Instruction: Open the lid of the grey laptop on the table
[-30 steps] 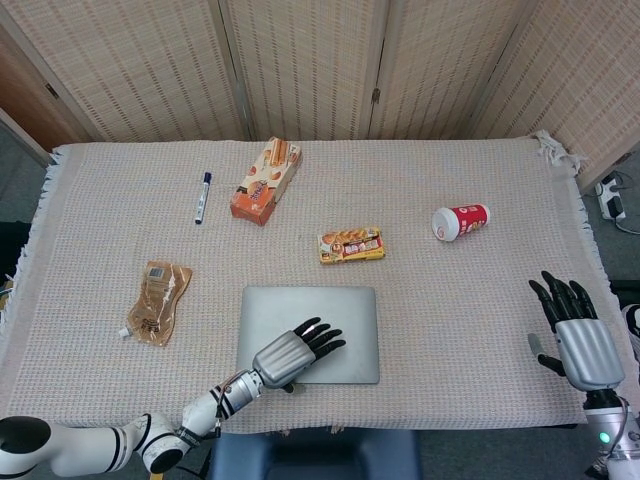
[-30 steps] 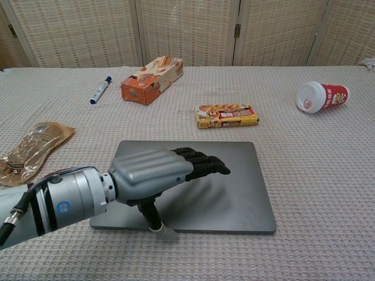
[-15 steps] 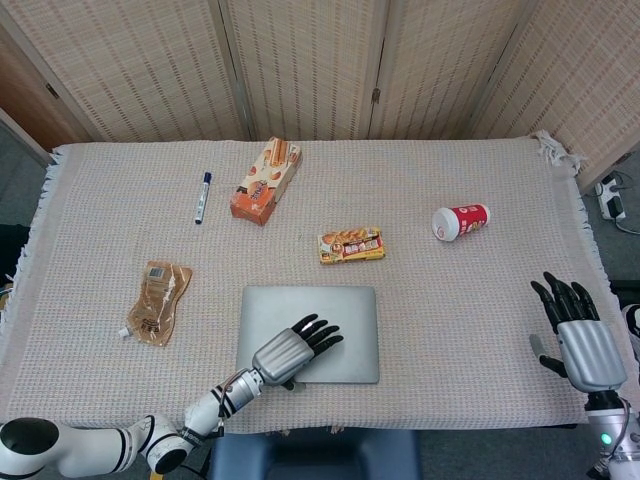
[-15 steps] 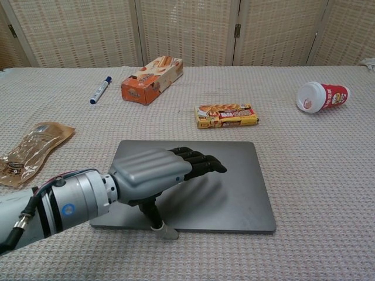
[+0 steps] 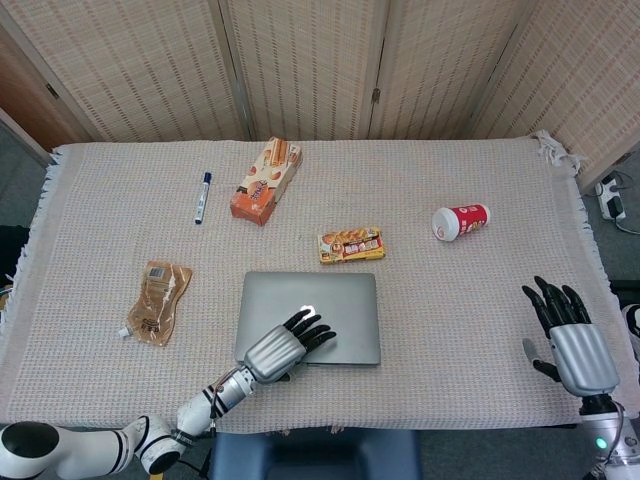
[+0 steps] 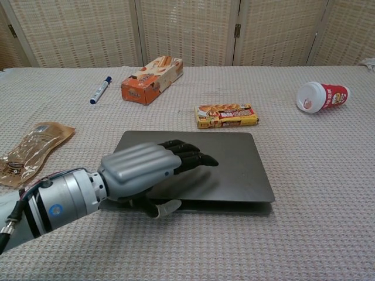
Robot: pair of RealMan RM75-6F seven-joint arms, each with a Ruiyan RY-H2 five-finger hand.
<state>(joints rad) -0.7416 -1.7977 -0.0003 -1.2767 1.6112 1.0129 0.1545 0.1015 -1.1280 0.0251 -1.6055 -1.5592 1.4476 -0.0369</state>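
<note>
— Where did the grey laptop (image 5: 310, 316) lie, and which way did it point?

— It lay on the cloth-covered table (image 5: 480, 330), near the front edge and a little left of centre. Its long axis ran left to right, with the opening edge toward me and the hinge side toward the folding screen (image 5: 320, 65). In the chest view the front edge of the lid (image 6: 234, 167) stood just above the base, with a thin dark gap under it.

— And my hands?

— My left hand (image 5: 283, 342) gripped the lid at its front-left corner: fingers (image 6: 190, 155) flat on top, thumb tucked under the edge. My right hand (image 5: 568, 335) hung over the table's right side, well apart from the laptop, fingers spread, holding nothing.

— What else was around?

— An orange snack carton (image 5: 265, 181) lay toward the back left, and a brown pouch (image 5: 158, 301) sat left of the laptop. A red cup (image 5: 461, 221) lay on its side at the right. A flat yellow snack packet (image 5: 351, 244) was just behind the laptop's hinge side, close but not touching. A blue marker (image 5: 202, 197) lay left of the carton.
</note>
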